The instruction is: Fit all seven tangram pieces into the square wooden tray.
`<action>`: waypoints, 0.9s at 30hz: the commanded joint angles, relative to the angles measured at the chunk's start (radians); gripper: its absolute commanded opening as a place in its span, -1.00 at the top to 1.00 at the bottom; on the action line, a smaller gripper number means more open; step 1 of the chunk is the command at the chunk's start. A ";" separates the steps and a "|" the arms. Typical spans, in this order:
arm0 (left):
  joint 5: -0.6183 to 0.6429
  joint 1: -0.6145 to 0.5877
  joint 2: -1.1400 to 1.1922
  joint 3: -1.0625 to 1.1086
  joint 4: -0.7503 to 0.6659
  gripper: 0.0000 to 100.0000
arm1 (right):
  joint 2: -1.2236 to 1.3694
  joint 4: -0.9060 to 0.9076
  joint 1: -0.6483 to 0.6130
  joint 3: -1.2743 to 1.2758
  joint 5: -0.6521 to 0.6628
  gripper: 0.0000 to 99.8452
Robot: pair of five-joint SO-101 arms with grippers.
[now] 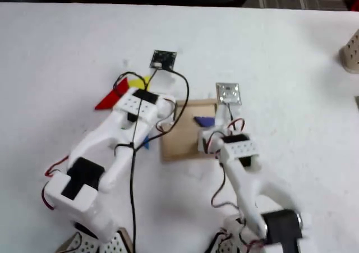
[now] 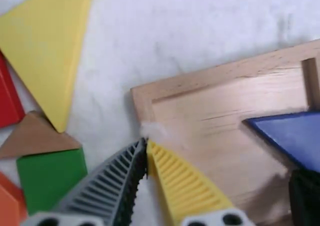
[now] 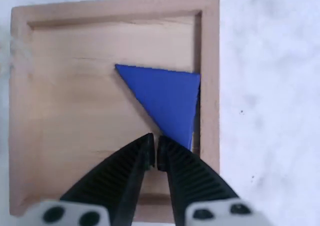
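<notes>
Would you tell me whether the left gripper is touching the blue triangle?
Apart: the left wrist view shows bare tray floor between the left gripper and the blue triangle.

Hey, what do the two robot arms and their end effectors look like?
The left arm and right arm are white plastic with black blocks and loose red and black cables. The left end effector has ribbed fingers, one grey, one yellow; the right end effector has two black ribbed ones.

The square wooden tray (image 3: 115, 5) holds one blue triangle (image 3: 167, 98), seemingly lying flat against a side wall.
</notes>
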 commanded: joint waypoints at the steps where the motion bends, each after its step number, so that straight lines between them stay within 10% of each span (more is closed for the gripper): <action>1: -0.008 -0.004 -0.062 0.002 -0.017 0.96 | 0.077 -0.019 0.044 -0.130 0.012 0.96; 27: -0.008 -0.064 -0.068 -0.008 -0.012 0.96 | -0.101 0.071 0.051 -0.094 0.015 0.96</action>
